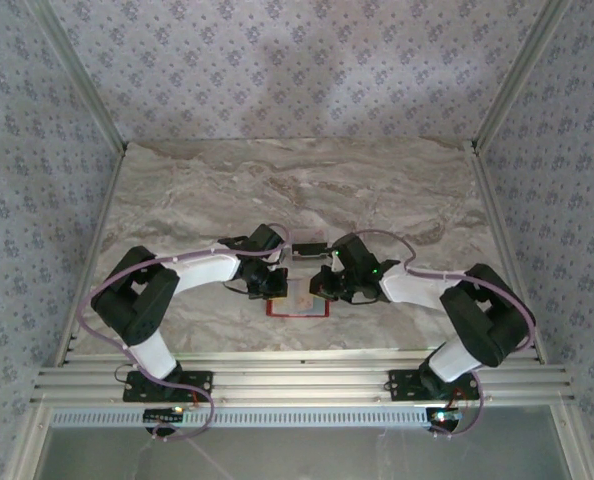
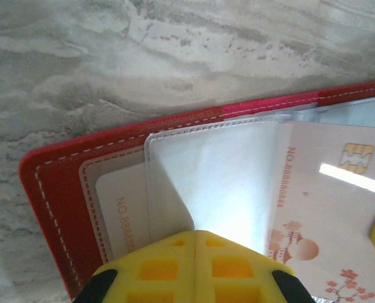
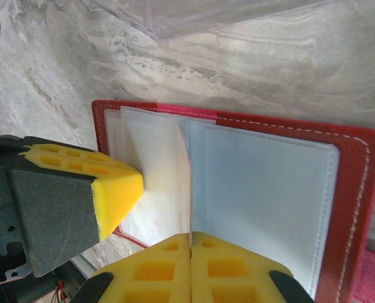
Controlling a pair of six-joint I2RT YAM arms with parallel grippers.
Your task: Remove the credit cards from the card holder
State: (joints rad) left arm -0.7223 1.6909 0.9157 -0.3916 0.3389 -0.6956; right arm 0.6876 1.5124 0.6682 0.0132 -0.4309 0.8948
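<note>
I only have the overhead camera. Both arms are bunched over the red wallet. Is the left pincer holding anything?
Observer: Yes. The left pincer is shut on a clear sleeve inside the open wallet.
Operator: Any cards inside?
Observer: A chip card with a blossom print lies inside, beside that sleeve.
Operator: And the right one?
Observer: The right pincer is shut on a thin leaf standing up at the fold.

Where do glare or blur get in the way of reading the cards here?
Left wrist: a glare streak crosses the credit card beside its chip, and the clear sleeve is washed white. Right wrist: the sleeve glows pale over the card holder, hiding what lies beneath. Top external: dim and soft, the arms covering parts of the card holder.
</note>
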